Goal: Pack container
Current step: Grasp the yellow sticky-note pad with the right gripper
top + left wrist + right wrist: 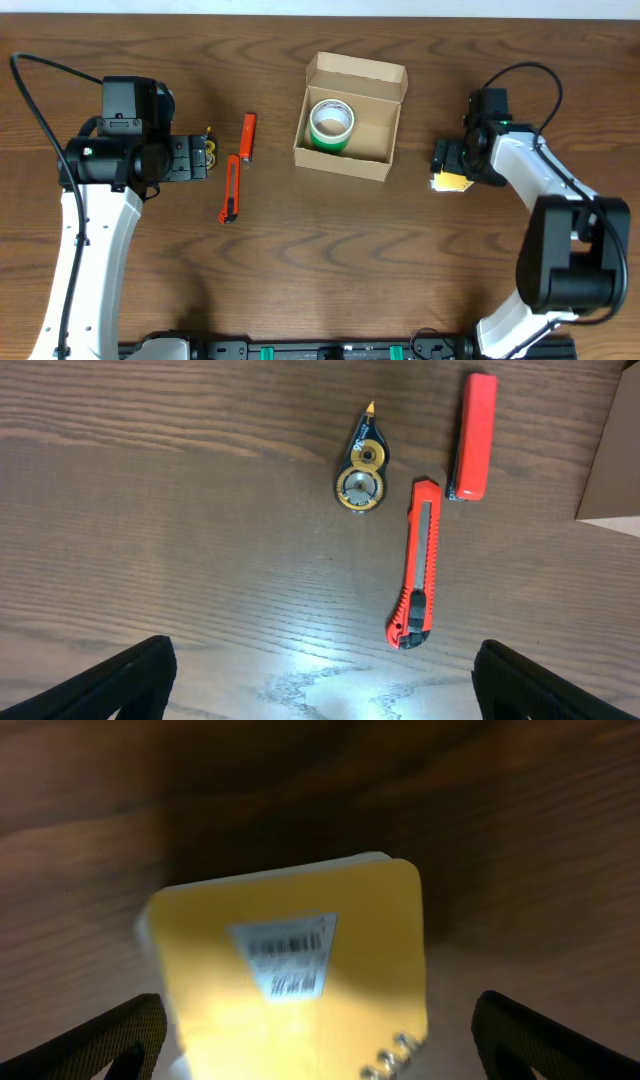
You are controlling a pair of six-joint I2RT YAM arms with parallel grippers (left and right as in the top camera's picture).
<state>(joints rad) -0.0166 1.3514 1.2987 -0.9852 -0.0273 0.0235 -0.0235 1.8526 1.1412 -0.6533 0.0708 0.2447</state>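
The container (377, 128) is a tan cardboard box with its flap lid open, at the table's middle back. A green tape roll (331, 125) lies inside at its left. My right gripper (447, 160) is open just right of the box, over a yellow spiral notepad (452, 183). In the right wrist view the notepad (300, 950) with its barcode label lies between the spread fingers (320, 1045), apart from both. My left gripper (203, 158) is open and empty at the left; its fingers (320, 680) frame bare wood.
An orange utility knife (231, 189) (418, 565), a red stapler-like bar (248, 137) (473, 435) and a correction tape dispenser (210, 146) (362, 468) lie between my left gripper and the box. A box corner (615, 460) shows in the left wrist view.
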